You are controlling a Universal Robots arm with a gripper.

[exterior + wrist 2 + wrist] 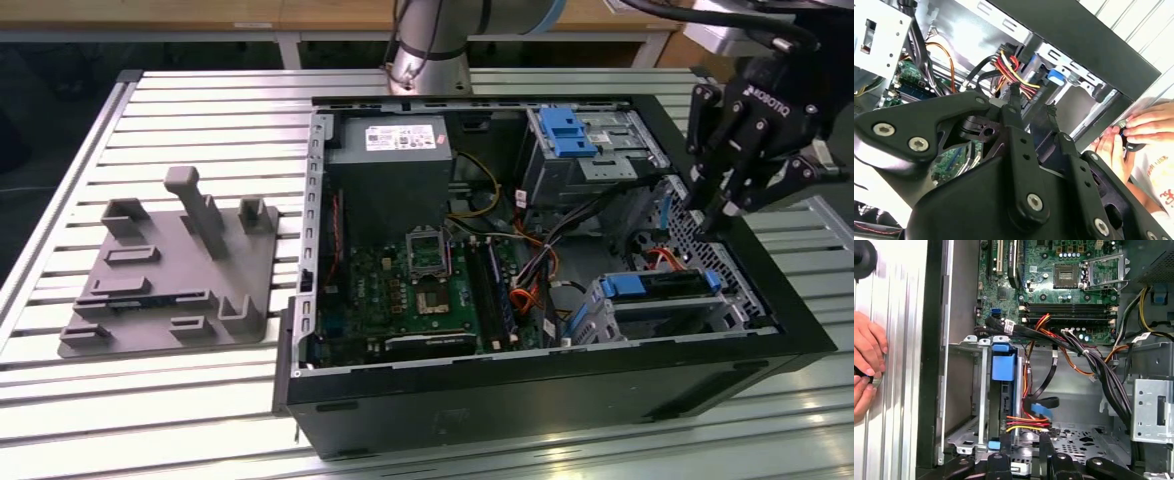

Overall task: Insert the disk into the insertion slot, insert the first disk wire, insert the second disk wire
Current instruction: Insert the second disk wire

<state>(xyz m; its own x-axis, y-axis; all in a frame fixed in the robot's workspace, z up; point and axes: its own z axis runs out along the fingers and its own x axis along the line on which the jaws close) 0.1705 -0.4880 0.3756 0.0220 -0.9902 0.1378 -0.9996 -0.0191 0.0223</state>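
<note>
A grey fixture (147, 300) lies at the exterior view's left, beside the open computer case (534, 390). Further right, the disk (661, 286) sits seated in the insertion slot (727, 306), so 1 step looks done. The gripper (718, 222) hovers above, parted and empty.

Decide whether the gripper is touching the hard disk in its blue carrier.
Apart. In the exterior view the gripper hangs over the case's rim, with a visible gap to the hard disk seated in the drive cage.
</note>
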